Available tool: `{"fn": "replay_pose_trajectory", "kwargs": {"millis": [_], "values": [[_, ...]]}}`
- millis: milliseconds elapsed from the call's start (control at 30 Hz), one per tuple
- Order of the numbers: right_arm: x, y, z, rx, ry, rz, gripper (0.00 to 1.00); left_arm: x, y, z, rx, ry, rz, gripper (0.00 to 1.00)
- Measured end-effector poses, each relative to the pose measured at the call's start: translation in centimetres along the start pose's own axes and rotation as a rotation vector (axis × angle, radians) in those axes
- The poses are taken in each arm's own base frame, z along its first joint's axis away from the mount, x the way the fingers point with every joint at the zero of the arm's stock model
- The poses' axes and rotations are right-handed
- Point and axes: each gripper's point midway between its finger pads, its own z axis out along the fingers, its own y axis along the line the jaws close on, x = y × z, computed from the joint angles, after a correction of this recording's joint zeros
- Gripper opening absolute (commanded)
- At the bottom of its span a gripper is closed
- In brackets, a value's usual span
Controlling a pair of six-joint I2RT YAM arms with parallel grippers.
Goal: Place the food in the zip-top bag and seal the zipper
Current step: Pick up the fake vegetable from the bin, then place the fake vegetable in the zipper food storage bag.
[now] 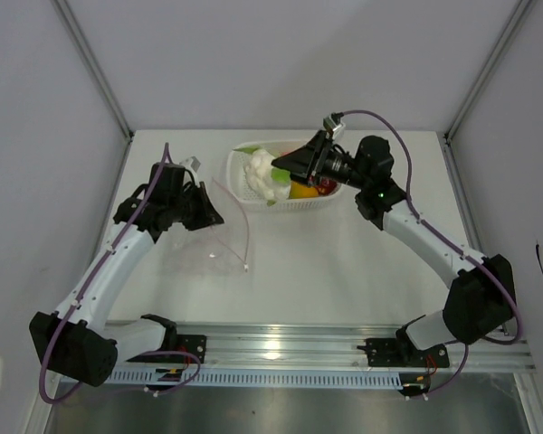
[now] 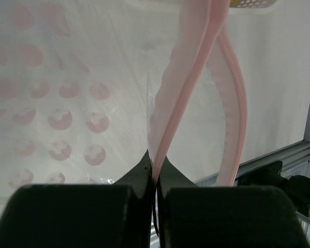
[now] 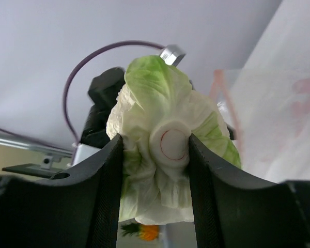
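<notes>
My right gripper (image 1: pixel 279 172) is shut on the white-green leafy vegetable (image 1: pixel 262 175) and holds it over the left end of the white basket (image 1: pixel 240 172). In the right wrist view the vegetable (image 3: pixel 163 129) fills the gap between the fingers (image 3: pixel 106 181). My left gripper (image 1: pixel 206 215) is shut on the red-pink zipper strip (image 2: pixel 188 82) at the edge of the clear zip-top bag (image 1: pixel 204 249), which hangs from the gripper. The left wrist view shows the bag's pink print (image 2: pixel 59 119) and the mouth parted. Yellow-orange and red toy food (image 1: pixel 303 190) lie in the basket.
The basket stands at the back middle of the table, just right of the bag. Its rim shows at the top of the left wrist view (image 2: pixel 253 4). A metal rail (image 1: pixel 326 348) runs along the near edge. Grey walls enclose the table.
</notes>
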Motion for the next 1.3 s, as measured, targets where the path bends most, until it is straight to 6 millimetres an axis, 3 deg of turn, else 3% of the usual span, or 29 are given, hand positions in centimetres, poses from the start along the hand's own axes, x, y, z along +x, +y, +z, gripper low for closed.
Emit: {"fn": "replay_pose_trajectory", "kwargs": {"millis": [100, 167, 300, 400, 667, 800, 1033, 1300], "values": [[3.1, 1.9, -0.3, -0.047, 0.012, 0.068, 0.00, -0.3, -0.3, 0.2, 0.017, -0.004, -0.002, 0.01], [5.0, 2.1, -0.4, -0.058, 0.017, 0.120, 0.00, -0.5, -0.6, 0.3, 0.030, -0.010, -0.005, 0.01], [8.0, 0.9, -0.1, -0.034, -0.016, 0.213, 0.00, -0.8, -1.2, 0.5, 0.059, -0.015, -0.011, 0.01], [9.2, -0.2, 0.1, 0.001, -0.065, 0.246, 0.00, -1.1, -1.7, 0.5, 0.082, -0.021, -0.015, 0.01], [7.8, 1.0, 0.7, -0.053, -0.182, 0.264, 0.00, -1.2, -2.4, 0.5, 0.120, -0.024, -0.021, 0.00], [8.3, 1.2, 1.3, -0.062, -0.189, 0.281, 0.00, -1.2, -2.5, 0.5, 0.123, -0.023, -0.022, 0.01], [10.2, -0.8, 2.8, -0.011, -0.161, 0.323, 0.00, -1.3, -2.6, 0.4, 0.130, -0.027, -0.026, 0.01], [10.6, -3.3, 3.1, 0.089, -0.189, 0.305, 0.00, -1.3, -3.2, -0.6, 0.156, -0.045, -0.016, 0.01]]}}
